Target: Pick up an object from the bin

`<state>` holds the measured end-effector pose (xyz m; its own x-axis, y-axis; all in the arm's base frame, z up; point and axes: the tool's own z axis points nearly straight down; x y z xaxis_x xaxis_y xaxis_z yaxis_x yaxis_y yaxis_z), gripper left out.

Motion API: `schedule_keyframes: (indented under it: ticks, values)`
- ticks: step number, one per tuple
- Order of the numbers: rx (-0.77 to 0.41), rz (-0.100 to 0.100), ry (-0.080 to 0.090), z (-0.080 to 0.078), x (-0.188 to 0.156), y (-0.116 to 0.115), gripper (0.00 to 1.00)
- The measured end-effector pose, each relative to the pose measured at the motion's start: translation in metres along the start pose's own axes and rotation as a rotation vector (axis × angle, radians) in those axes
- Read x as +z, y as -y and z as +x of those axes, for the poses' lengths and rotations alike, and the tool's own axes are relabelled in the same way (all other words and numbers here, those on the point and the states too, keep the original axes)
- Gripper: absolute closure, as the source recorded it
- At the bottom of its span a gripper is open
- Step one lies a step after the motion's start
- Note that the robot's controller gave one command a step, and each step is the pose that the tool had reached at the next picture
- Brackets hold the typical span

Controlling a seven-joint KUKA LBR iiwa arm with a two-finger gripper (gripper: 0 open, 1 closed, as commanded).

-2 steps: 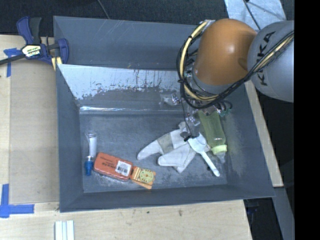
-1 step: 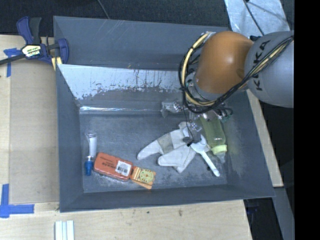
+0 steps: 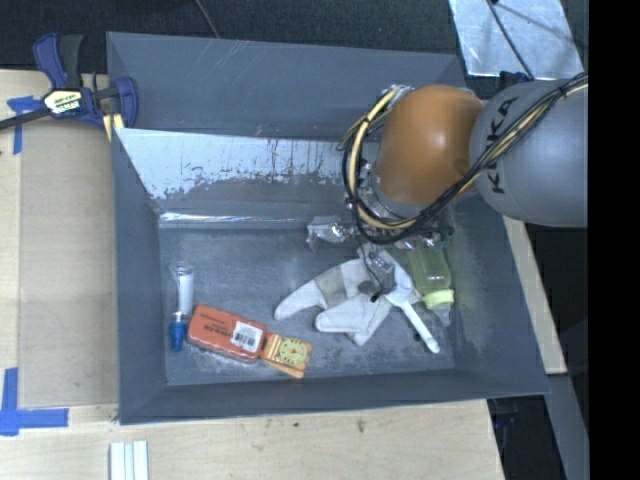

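Note:
My gripper (image 3: 376, 278) hangs below the orange wrist cover in the right half of the bin. It is low over the upper right part of a white glove (image 3: 338, 306) that lies crumpled on the floor. A pale yellow-green bottle (image 3: 432, 274) lies just right of the gripper, partly under the arm. A white stick (image 3: 421, 329) runs diagonally from under the glove toward the front right corner. A small silvery metal piece (image 3: 325, 231) sits just left of the gripper, near the back wall.
At the front left lies an orange box (image 3: 226, 330) with a yellow end piece (image 3: 288, 354). A small clear tube with a blue cap (image 3: 182, 310) stands to its left. The arm and its cables cover the bin's right rear.

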<state>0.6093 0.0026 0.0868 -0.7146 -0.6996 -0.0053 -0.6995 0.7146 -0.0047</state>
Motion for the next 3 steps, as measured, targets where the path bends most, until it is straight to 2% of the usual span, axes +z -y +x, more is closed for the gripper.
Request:
schedule_keyframes:
  ticks: [1,3]
  values:
    - [-0.075,-0.003,-0.001,0.0104,0.0147,0.0067,1.0]
    - [-0.075,-0.004,-0.001,0.011,0.0113,0.006,1.0]
